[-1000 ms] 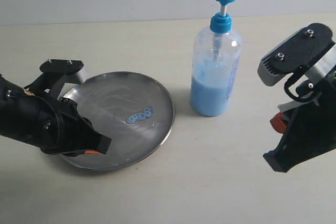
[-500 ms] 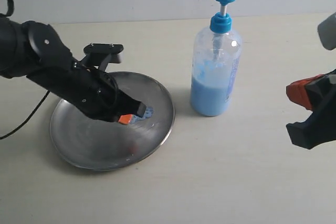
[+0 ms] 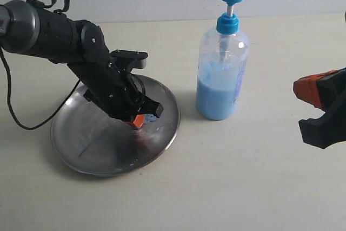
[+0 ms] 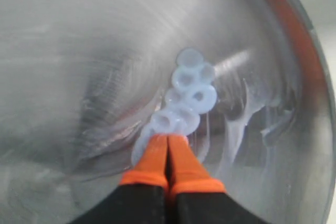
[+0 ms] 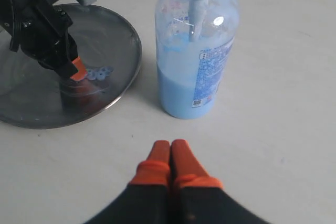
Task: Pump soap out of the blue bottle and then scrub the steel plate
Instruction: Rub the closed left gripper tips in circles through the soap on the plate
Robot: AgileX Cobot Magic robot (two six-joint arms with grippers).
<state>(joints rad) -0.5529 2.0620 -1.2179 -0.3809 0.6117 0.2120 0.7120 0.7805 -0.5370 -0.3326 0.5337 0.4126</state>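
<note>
The steel plate (image 3: 81, 139) lies left of centre on the table, with a chain of small pale blue soap blobs (image 3: 153, 116) near its right side. My left gripper (image 3: 137, 121) is shut, its orange tips pressed together and touching the near end of the soap (image 4: 190, 93) on the plate (image 4: 79, 51). White smears streak the metal beside the blobs. The blue bottle (image 3: 221, 79) stands upright to the right of the plate, about half full. My right gripper (image 3: 303, 89) hovers at the right edge, shut and empty, pointing toward the bottle (image 5: 194, 61).
A black cable (image 3: 32, 125) trails from the left arm over the table beside the plate's left rim. The beige tabletop (image 3: 243, 177) runs back to a pale wall.
My left gripper swung from the plate's front-left rim across to the soap blobs. The right arm rose near the right edge of the view.
</note>
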